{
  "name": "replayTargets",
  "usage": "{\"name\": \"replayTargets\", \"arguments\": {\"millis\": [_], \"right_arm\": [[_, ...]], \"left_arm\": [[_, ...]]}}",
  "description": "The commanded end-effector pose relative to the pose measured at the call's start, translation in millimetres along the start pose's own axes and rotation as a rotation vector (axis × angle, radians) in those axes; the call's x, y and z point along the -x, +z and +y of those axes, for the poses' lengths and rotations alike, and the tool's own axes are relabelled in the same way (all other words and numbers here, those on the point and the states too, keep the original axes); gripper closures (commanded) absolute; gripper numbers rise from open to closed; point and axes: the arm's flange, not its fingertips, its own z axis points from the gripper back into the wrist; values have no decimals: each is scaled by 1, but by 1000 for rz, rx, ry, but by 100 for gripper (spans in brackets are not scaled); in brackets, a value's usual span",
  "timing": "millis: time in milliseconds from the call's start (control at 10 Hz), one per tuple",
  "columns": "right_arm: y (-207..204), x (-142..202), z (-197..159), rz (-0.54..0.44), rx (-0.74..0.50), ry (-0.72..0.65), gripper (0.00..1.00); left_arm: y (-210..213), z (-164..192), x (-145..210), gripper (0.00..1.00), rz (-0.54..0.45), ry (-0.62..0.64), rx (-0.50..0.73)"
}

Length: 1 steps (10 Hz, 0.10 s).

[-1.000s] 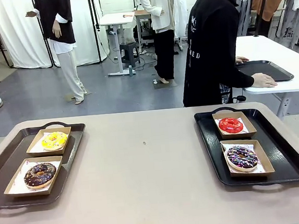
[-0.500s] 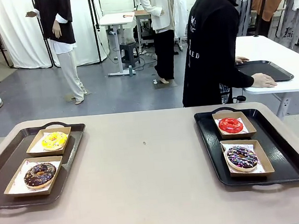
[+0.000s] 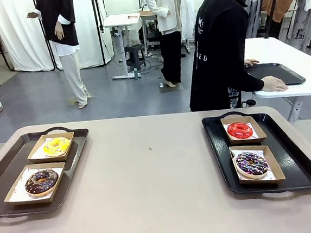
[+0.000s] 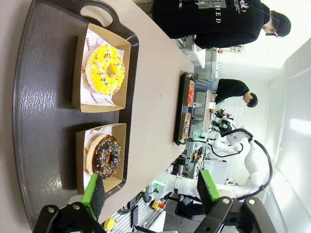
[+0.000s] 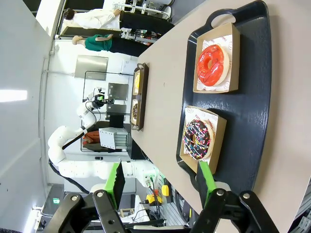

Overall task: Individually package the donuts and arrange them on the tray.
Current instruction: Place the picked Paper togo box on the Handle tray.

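Sitting boxed near the desk's front edge are the chocolate donut [image 3: 41, 181] on the left tray [image 3: 7, 167] and sprinkled donut [image 3: 251, 163] on the right tray [image 3: 295, 161]; yellow donut [image 3: 57, 146] and red donut [image 3: 240, 130] lie farther back. Bare desk [image 3: 149, 171] spreads between. Left gripper [image 4: 148, 191] and right gripper [image 5: 160, 182] hang with jaws apart, empty.

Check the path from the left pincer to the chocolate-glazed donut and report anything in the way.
Nothing visible blocks it. The left pincer is open and empty, and the chocolate-glazed donut lies uncovered in its cardboard box on the brown tray just ahead. The box's low wall is all that rises around it.
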Motion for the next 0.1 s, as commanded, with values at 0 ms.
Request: {"name": "replayTargets", "arguments": {"millis": [0], "right_arm": [[-2,5,2,4,8,-8,22]], "left_arm": [[2,0,2,0,3,-18,0]]}}
